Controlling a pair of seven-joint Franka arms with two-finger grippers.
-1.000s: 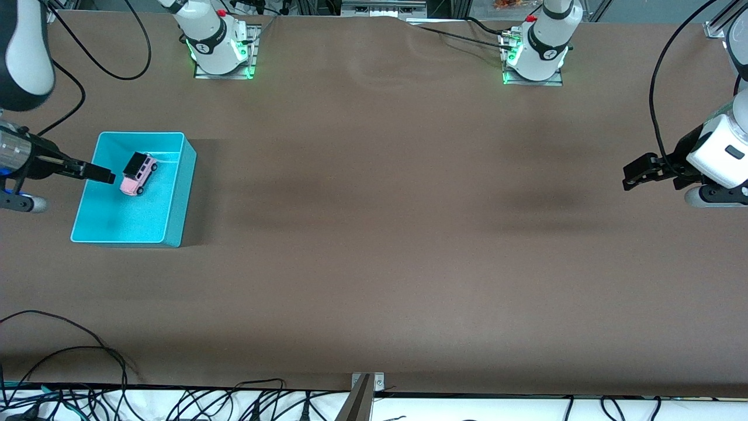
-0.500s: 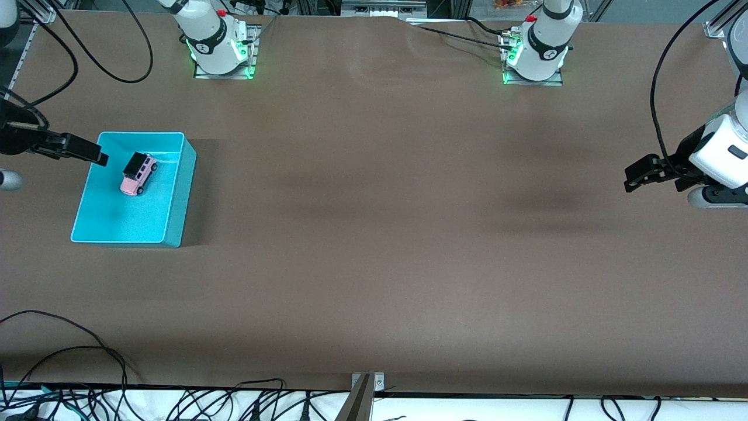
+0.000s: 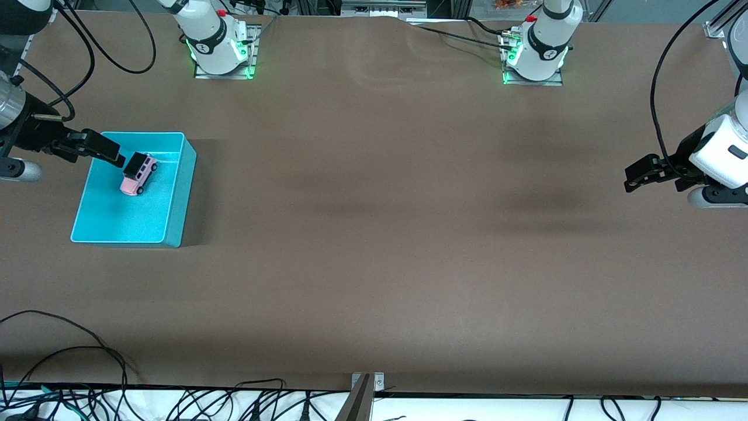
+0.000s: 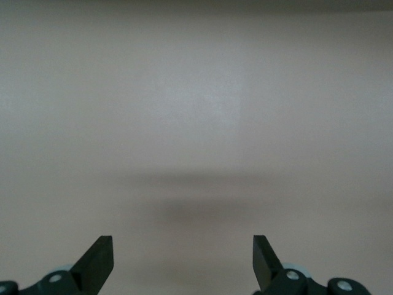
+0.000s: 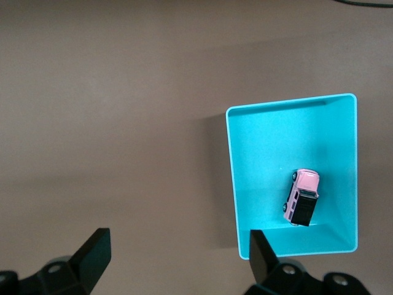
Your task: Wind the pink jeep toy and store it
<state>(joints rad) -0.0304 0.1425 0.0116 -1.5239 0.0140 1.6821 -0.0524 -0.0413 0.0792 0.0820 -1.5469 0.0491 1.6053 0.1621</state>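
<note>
Change since earlier: right gripper (image 3: 108,153) is seen shifted along the teal bin's (image 3: 182,193) edge, now over the rim corner farthest from the front camera; jeep and left gripper are unmoved.
Pink jeep toy (image 3: 138,173): lies inside the teal bin, on its wheels, in the half farther from the front camera.
Right gripper state: fingers spread wide, nothing held.
Left gripper (image 3: 638,173): spread, empty, waiting over bare table at the left arm's end.
Step judged: storing looks done; retreat is under way.
Next move: only a clear withdrawal is called for.
</note>
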